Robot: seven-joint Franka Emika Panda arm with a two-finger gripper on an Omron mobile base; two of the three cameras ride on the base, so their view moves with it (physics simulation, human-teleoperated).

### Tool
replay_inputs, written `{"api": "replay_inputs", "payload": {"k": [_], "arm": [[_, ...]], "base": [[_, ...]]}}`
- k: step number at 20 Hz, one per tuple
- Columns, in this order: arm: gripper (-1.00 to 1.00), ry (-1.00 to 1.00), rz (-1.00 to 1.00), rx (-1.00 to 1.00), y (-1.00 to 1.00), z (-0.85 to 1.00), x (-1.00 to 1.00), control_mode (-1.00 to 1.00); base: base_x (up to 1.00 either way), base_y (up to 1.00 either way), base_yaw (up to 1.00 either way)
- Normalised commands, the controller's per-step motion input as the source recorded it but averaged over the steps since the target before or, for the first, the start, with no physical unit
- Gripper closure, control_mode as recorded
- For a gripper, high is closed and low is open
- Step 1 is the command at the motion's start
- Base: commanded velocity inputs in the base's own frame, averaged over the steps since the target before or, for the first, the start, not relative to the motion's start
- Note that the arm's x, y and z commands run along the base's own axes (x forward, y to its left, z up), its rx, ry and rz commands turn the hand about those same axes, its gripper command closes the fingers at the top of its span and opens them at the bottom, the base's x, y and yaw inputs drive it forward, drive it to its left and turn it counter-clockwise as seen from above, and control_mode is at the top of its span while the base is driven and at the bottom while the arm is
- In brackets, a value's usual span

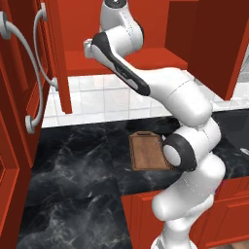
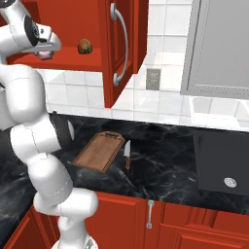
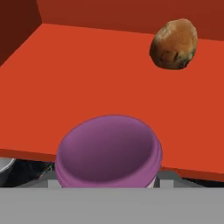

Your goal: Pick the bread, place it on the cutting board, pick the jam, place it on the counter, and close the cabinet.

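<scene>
Cabinet shelf [image 3: 87, 87]: one bread [image 3: 173, 43], one jam [image 3: 108, 151]; end effector grip unclear.

No legible text, labels, brands or numbers that we can read on any surface, jar, cabinet or appliance

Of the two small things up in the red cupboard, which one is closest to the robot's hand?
The purple jam, right at the shelf's front edge; the bread sits farther back.
</scene>
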Motion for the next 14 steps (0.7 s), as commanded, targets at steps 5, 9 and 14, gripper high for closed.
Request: {"api": "replay_inputs", "payload": {"k": [5, 9, 14], "arm": [[1.0, -0.09, 0.0, 0.0, -0.01, -0.44, -0.8, -1.0], [1.0, -0.1, 0.0, 0.02, -0.08, -0.51, -0.79, -1.0], [1.0, -0.09, 0.0, 0.04, -0.16, -0.53, -0.68, -1.0]], "base": [[0.0, 0.0, 0.0], [0.0, 0.0, 0.0], [0.0, 0.0, 0.0]]}}
